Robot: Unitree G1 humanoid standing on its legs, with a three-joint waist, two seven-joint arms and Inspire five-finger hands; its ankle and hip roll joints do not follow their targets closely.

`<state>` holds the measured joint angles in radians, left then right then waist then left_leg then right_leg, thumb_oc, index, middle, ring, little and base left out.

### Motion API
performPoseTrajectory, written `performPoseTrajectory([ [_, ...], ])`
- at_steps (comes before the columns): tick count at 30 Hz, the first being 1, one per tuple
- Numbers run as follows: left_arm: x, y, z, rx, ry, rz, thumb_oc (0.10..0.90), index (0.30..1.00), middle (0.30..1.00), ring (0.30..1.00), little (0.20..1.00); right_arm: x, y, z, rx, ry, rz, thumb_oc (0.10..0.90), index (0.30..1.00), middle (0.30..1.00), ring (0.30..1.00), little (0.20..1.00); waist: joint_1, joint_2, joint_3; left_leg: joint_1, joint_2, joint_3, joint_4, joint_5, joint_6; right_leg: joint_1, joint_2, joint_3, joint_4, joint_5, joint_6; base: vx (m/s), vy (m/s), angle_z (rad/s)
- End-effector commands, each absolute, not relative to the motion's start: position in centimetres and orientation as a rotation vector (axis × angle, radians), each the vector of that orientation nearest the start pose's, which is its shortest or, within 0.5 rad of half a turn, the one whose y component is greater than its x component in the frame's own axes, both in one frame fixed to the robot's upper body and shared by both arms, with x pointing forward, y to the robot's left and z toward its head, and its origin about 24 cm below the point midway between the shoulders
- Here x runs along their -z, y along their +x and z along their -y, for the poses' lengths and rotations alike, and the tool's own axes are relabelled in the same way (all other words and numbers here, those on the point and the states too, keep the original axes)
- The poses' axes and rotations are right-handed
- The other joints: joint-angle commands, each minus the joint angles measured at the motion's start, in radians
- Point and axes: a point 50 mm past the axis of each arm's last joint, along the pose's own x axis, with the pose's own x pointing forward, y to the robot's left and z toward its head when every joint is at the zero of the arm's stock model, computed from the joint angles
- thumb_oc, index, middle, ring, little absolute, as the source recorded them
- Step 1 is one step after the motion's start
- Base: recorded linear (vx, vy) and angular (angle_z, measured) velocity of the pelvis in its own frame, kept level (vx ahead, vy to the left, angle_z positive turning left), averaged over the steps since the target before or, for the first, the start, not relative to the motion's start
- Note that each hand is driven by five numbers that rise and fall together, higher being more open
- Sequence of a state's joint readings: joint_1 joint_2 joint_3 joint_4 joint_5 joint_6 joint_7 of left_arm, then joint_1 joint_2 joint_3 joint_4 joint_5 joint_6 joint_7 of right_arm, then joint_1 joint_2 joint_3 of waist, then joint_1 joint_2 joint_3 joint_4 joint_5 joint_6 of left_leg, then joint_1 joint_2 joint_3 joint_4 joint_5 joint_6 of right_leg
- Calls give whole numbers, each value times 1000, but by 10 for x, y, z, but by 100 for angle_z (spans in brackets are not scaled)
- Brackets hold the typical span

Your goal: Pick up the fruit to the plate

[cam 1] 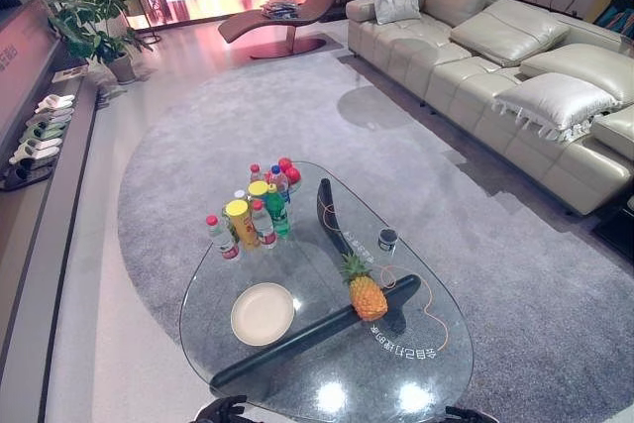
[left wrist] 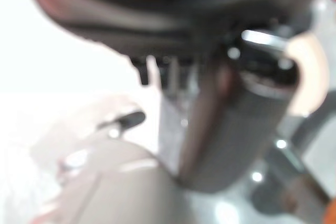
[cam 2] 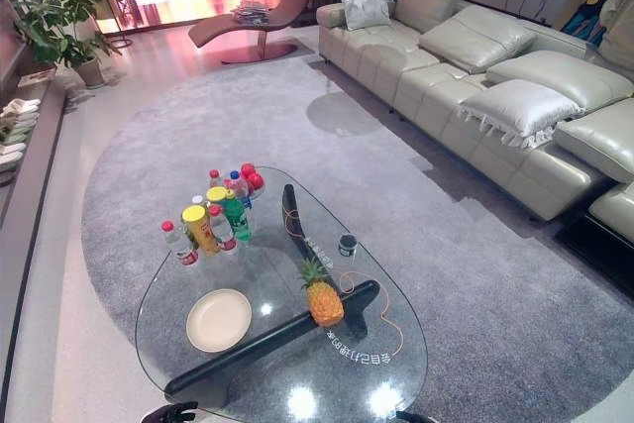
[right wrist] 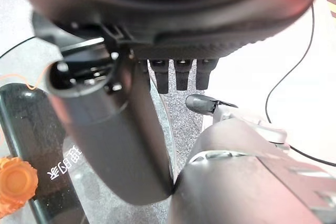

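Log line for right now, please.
pineapple lying on table, untouched | plate empty | left hand, right hand at near table edge

White lettering (cam 1: 404,349) on glass table (cam 1: 248,369), upside down, not legible

Orange pineapple (cam 1: 367,297), cream plate (cam 1: 263,315), grey rug (cam 1: 248,106), beige sofa (cam 1: 495,37).

Living room of a home. Furnishings: a long pale leather sectional sofa (cam 1: 495,37) with loose cushions (cam 1: 555,101), a large rounded grey rug (cam 1: 248,106) over a pale floor (cam 1: 188,47), a curved-edge glass coffee table (cam 1: 367,383) carrying drink bottles (cam 1: 256,210), and a reddish chaise longue (cam 1: 297,12) at the far end. Domestic extras: a leafy potted plant (cam 1: 94,7) and pairs of slippers (cam 1: 45,126) lined on a low ledge (cam 1: 59,175) along the wall.
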<state>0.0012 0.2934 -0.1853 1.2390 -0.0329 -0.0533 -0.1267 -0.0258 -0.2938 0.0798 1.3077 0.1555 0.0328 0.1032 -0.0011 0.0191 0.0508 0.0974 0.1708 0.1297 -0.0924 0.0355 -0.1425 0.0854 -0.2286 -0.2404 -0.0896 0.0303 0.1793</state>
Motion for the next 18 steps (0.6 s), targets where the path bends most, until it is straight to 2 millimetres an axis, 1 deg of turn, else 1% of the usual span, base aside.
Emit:
performPoseTrajectory([
  [1, 156, 100, -248, 139, 304, -1230, 800, 900, 900, 900, 900, 161, 79, 254, 105, -155, -1344, 800, 900, 900, 900, 900, 15, -17, 51, -24, 74, 8, 5, 34, 5, 6, -81, -10, 10, 69, 31, 0, 0, 0],
  [4, 155, 101, -248, 125, 284, -1224, 800, 900, 900, 900, 900, 160, 78, 255, 108, -154, -1345, 800, 900, 900, 900, 900, 16, -16, 50, -22, 75, 9, 5, 34, 5, 8, -80, -11, 10, 68, 31, 0, 0, 0],
  [18, 155, 101, -249, 129, 310, -1220, 800, 900, 900, 900, 900, 161, 78, 255, 104, -152, -1345, 800, 900, 900, 900, 900, 16, -16, 47, -19, 74, 8, 5, 33, 4, 12, -80, -13, 11, 65, 29, 0, 0, 0],
])
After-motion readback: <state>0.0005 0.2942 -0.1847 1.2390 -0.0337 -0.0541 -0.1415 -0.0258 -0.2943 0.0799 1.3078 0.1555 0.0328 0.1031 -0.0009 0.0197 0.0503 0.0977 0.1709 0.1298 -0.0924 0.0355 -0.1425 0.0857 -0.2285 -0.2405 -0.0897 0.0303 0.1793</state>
